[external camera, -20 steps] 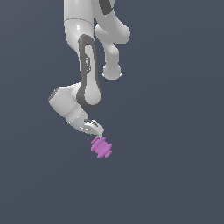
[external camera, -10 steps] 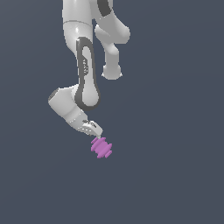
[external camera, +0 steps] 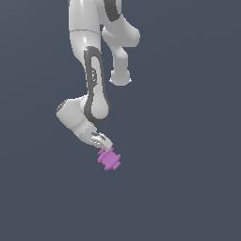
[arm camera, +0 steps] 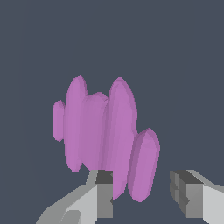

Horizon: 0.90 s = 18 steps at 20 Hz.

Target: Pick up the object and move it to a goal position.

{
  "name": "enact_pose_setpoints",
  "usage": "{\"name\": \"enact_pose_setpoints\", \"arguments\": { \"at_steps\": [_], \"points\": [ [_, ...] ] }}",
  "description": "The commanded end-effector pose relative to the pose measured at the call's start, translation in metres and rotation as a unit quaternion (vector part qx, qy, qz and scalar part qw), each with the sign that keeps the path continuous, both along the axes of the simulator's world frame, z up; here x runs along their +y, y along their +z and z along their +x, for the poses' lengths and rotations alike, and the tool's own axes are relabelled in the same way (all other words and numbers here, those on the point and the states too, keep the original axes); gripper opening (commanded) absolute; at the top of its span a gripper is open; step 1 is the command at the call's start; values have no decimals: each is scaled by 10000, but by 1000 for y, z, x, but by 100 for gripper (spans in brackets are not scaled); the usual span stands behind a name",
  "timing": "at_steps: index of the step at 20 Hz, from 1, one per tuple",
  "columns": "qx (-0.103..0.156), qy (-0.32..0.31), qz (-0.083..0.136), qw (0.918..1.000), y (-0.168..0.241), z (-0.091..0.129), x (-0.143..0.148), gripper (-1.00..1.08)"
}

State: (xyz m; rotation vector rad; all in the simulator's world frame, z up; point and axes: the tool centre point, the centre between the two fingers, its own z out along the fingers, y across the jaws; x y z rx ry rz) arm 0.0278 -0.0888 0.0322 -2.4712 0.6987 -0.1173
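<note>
We see the object lying on the dark surface near its middle, just toward the near edge in the exterior view. Its long axis slants from the far left down toward the near right of that view, ridges stacked along it. Our gripper sits at its upper-left end; in the wrist view its fingers stand spread, one end ridge between them.

place: bare simulated scene | evidence: flat uniform grey-blue backdrop, flat-shaded rendered arm
</note>
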Motion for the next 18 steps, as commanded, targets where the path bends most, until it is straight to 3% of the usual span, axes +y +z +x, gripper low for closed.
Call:
{"name": "enact_pose_setpoints", "arguments": {
  "at_steps": [1, 18],
  "points": [
    [17, 34, 21, 10000, -5, 0, 6, -100],
    [-4, 11, 3, 10000, 16, 1, 5, -100]
  ]
}}
